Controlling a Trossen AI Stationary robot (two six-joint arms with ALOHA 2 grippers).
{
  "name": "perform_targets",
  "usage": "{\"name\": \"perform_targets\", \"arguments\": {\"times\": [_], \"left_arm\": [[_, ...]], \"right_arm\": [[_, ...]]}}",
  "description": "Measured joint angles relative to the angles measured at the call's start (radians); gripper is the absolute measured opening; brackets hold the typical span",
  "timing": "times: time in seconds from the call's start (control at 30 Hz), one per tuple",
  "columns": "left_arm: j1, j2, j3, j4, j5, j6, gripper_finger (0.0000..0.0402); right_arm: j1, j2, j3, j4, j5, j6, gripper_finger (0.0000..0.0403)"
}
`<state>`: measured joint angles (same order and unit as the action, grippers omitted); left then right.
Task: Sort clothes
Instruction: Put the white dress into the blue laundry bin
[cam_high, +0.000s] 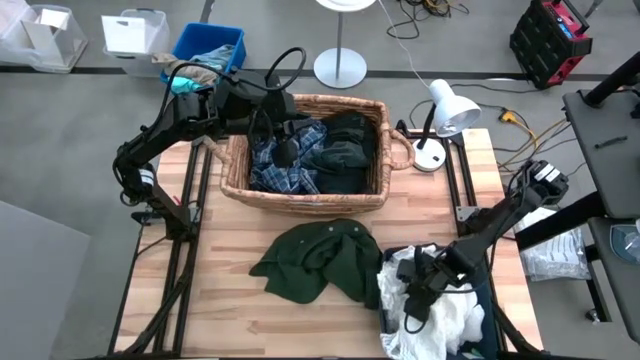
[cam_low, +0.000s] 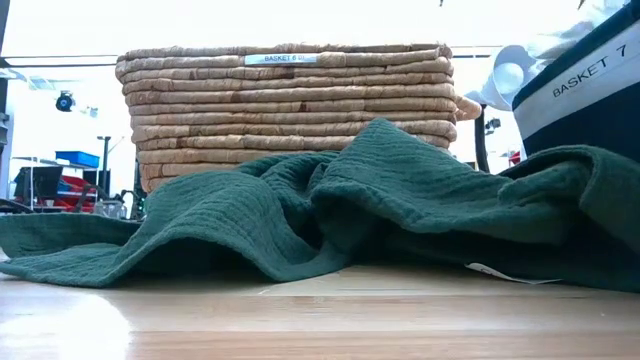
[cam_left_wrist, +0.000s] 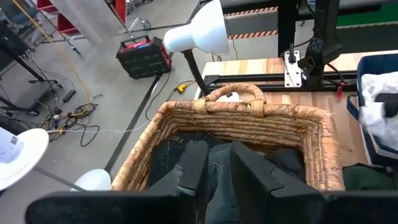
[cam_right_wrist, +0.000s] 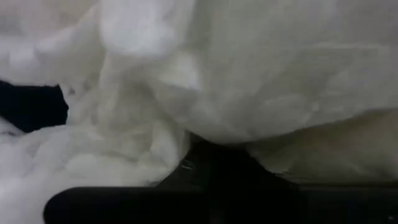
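A wicker basket (cam_high: 300, 200) at the table's far middle holds a navy plaid garment (cam_high: 285, 170) and dark grey and black garments (cam_high: 345, 150). My left gripper (cam_high: 286, 152) hangs over the basket's left half, pointing more sideways than down. In the left wrist view its fingers (cam_left_wrist: 193, 171) stand a narrow gap apart above a dark grey garment (cam_left_wrist: 217, 162). A dark green garment (cam_high: 320, 260) lies spread on the table before the basket and fills the low view (cam_low: 380, 210). My right gripper (cam_high: 415, 300) is down among white garments (cam_high: 445, 320) in a navy bin (cam_low: 590, 90) at the near right.
A white desk lamp (cam_high: 445, 110) stands at the basket's right handle (cam_high: 400, 150). Beyond the table's far left edge are a blue bin with rags (cam_high: 205, 50) and clear bins (cam_high: 135, 35). Bare wood shows at the near left (cam_high: 220, 310).
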<state>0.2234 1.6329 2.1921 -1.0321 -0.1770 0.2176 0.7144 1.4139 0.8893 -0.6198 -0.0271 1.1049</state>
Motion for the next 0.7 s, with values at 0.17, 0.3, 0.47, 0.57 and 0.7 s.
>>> {"name": "perform_targets", "arguments": {"times": [0.17, 0.3, 0.47, 0.57, 0.7], "left_arm": [[0.004, 0.0, 0.0, 0.0, 0.0, 0.01, 0.0048], [0.006, 0.0, 0.0, -0.001, 0.0, 0.01, 0.0048], [0.008, 0.0, 0.0, -0.002, 0.0, 0.01, 0.0048], [0.008, 0.0, 0.0, -0.003, 0.0, 0.01, 0.0048], [0.008, 0.0, 0.0, -0.003, 0.0, 0.01, 0.0048]], "right_arm": [[0.0, -0.001, -0.065, 0.045, 0.005, 0.053, 0.0009], [-0.008, 0.0, -0.087, 0.042, 0.03, 0.073, 0.0009], [-0.021, -0.009, -0.081, 0.028, 0.037, 0.098, 0.0009], [-0.021, -0.036, -0.05, 0.009, 0.038, 0.108, 0.0011], [-0.021, -0.066, 0.02, -0.06, 0.027, 0.109, 0.0012]]}}
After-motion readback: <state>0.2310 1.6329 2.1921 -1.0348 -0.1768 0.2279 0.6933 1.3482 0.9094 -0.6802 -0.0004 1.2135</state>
